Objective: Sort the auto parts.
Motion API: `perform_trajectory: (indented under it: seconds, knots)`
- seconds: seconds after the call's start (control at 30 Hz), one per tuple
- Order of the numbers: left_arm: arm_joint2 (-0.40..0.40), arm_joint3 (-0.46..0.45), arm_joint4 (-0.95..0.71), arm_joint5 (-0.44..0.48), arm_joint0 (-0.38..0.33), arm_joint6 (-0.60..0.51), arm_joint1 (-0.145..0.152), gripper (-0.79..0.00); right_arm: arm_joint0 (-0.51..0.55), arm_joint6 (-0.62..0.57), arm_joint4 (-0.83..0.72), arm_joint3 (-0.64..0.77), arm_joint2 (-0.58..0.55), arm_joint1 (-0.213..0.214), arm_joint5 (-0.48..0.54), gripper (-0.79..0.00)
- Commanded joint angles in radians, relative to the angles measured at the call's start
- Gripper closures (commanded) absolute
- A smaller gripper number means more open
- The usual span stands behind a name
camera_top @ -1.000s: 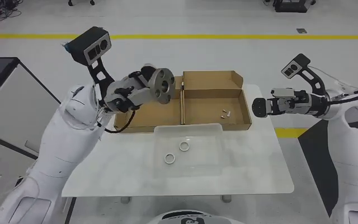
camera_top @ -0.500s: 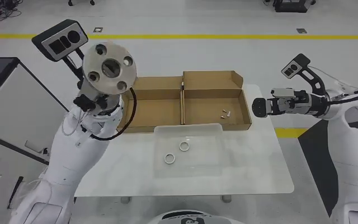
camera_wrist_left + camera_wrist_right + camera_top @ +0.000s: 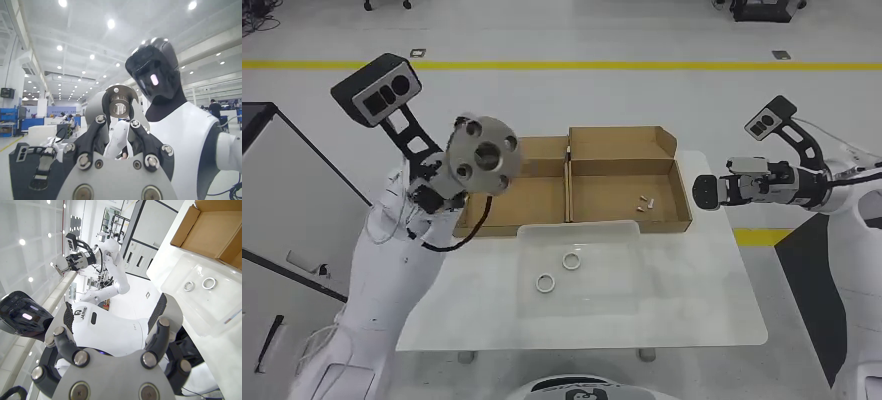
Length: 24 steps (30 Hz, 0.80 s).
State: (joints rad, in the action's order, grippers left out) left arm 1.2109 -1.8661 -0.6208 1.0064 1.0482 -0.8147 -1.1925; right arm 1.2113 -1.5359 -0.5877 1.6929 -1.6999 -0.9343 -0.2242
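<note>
My left gripper [image 3: 118,113] is shut on a round metal flanged hub [image 3: 119,98], with one finger on each side of its bearing sleeve. In the top view the hub [image 3: 482,155] is held high above the table's left side, its flat drilled face turned upward. Two metal rings [image 3: 545,284] [image 3: 571,261] lie in a clear plastic tray [image 3: 582,231]; they also show as rings [image 3: 189,285] [image 3: 208,283] in the right wrist view. My right gripper [image 3: 704,190] hangs beyond the table's right edge, and the right gripper [image 3: 115,308] is open with nothing in it.
Two open cardboard boxes stand side by side at the back of the white table [image 3: 692,290]: the left box [image 3: 517,198] and the right box [image 3: 627,195], which holds small white parts [image 3: 645,203]. A grey cabinet [image 3: 282,180] stands left of the table.
The left arm lifted the hub from above the left box up toward the top camera, then brought it slightly down and right. The right arm has not moved.
</note>
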Motion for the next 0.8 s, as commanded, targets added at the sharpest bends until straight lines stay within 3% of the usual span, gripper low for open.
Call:
perform_trajectory:
  seconds: [0.0, 0.2, 0.47, 0.77]
  knots:
    - [-0.008, 0.004, 0.075, 0.006, -0.003, 0.007, 0.004, 0.000, 0.000, 0.000, 0.000, 0.000, 0.000, 0.000, 0.000, -0.785]
    - [-0.012, -0.029, 0.002, 0.006, 0.002, 0.007, 0.002, 0.000, 0.000, 0.000, 0.000, 0.000, 0.000, 0.000, 0.000, -0.785]
    - [0.010, -0.063, -0.174, 0.006, 0.015, 0.007, -0.027, 0.000, 0.000, 0.000, 0.000, 0.000, 0.000, 0.000, 0.000, -0.785]
    - [0.021, -0.047, -0.063, 0.006, 0.029, 0.007, -0.031, 0.000, 0.000, 0.000, 0.000, 0.000, 0.000, 0.000, 0.000, -0.785]
